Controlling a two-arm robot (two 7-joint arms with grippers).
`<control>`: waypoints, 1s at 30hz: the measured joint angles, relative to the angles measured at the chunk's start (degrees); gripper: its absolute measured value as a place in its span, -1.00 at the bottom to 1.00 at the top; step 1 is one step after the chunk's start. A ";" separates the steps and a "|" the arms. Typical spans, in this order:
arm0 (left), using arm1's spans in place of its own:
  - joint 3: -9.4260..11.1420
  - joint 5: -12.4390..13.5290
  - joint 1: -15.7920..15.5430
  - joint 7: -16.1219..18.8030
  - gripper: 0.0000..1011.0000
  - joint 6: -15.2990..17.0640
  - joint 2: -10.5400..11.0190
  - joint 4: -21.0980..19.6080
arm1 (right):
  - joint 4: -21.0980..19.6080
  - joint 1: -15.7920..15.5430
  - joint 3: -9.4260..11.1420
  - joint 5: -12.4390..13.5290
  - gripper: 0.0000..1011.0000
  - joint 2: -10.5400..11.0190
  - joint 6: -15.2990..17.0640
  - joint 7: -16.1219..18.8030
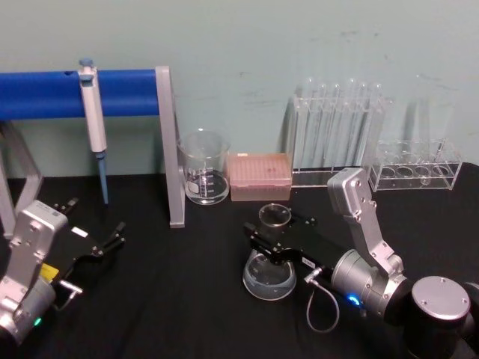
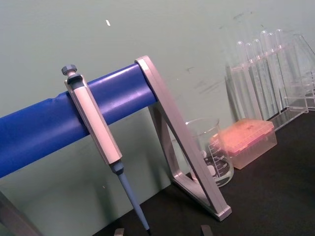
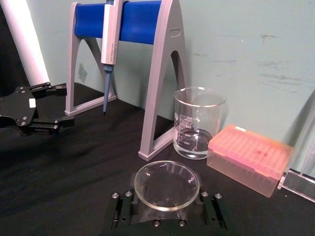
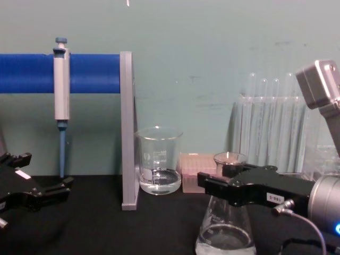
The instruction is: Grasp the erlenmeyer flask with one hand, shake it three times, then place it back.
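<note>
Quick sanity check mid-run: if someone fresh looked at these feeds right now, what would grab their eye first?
Probably the right gripper, near the table's middle, with its black jaws around the neck of the erlenmeyer flask, which holds a little clear liquid. Next, the blue bar at back left with a pipette hanging from it. The left gripper sits idle and open at the left.

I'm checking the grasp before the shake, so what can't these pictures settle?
- Head view: the right gripper covers the erlenmeyer flask neck, hiding any pad contact.
- Chest view: the bottom edge cuts off the flask base, so whether it rests on the table is unseen.
- Right wrist view: the flask rim hides its body and liquid.
</note>
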 joint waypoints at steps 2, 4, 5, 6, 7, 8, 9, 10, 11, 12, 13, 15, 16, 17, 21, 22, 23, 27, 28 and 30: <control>0.00 0.00 0.00 0.00 0.98 0.00 0.00 0.00 | 0.00 0.00 0.00 0.00 0.30 0.00 0.00 0.00; 0.00 0.00 0.00 0.00 0.98 0.00 0.00 0.00 | -0.01 0.00 0.00 0.00 0.45 0.00 0.00 0.00; 0.00 0.00 0.00 0.00 0.98 0.00 0.00 0.00 | -0.01 0.00 0.00 0.00 0.49 0.00 0.00 0.00; 0.00 0.00 0.00 0.00 0.98 0.00 0.00 0.00 | -0.02 0.00 0.00 0.00 0.53 0.00 0.00 0.00; 0.00 0.00 0.00 0.00 0.98 0.00 0.00 0.00 | -0.02 0.00 0.00 0.00 0.56 0.00 0.00 0.00; 0.00 0.00 0.00 0.00 0.98 0.00 0.00 0.00 | -0.03 0.00 0.00 0.00 0.67 0.00 -0.01 0.00; 0.00 0.00 0.00 0.00 0.98 0.00 0.00 0.00 | -0.03 0.00 0.00 0.00 0.71 0.00 -0.01 0.00; 0.00 0.00 0.00 0.00 0.98 0.00 0.00 0.00 | -0.03 0.00 0.00 0.01 0.73 0.00 -0.01 0.00; 0.00 0.00 0.00 0.00 0.98 0.00 0.00 0.00 | -0.04 0.00 0.00 0.01 0.84 0.00 -0.01 0.00; 0.00 0.00 0.00 0.00 0.98 0.00 0.00 0.00 | -0.04 0.00 0.00 0.01 0.87 0.00 -0.01 0.00; 0.00 0.00 0.00 0.00 0.98 0.00 0.00 0.00 | -0.04 0.00 0.00 0.02 0.90 0.00 -0.02 0.00; 0.00 0.00 0.00 0.00 0.98 0.00 0.00 0.00 | -0.05 0.00 0.00 0.03 0.98 0.00 -0.02 0.00; 0.00 0.00 0.00 0.00 0.98 0.00 0.00 0.01 | -0.05 0.00 0.00 0.03 0.98 0.00 -0.02 0.00; 0.00 0.00 0.00 0.00 0.98 0.00 0.00 0.00 | -0.05 0.00 0.01 0.06 0.98 0.00 -0.03 0.01; 0.00 0.00 0.00 0.00 0.98 0.00 0.00 0.00 | -1.05 -0.69 0.48 0.80 0.98 0.62 0.00 0.52; 0.00 0.00 0.00 0.00 0.98 0.00 0.00 0.00 | -1.43 -0.94 0.62 0.93 0.98 0.84 0.07 0.56; 0.00 0.00 0.00 0.00 0.98 0.00 0.00 0.00 | -1.71 -1.16 0.73 1.05 0.98 1.04 0.14 0.59; 0.00 0.00 0.00 0.00 0.98 0.00 0.00 0.00 | -4.29 -3.11 1.68 2.06 0.98 3.01 1.25 1.04; 0.00 0.00 0.00 0.00 0.98 0.00 0.00 0.00 | -4.70 -3.43 1.80 2.27 0.98 3.42 1.48 1.27; 0.00 0.00 0.00 0.00 0.98 0.00 0.00 0.00 | -5.67 -4.17 2.03 2.73 0.98 4.47 1.88 1.88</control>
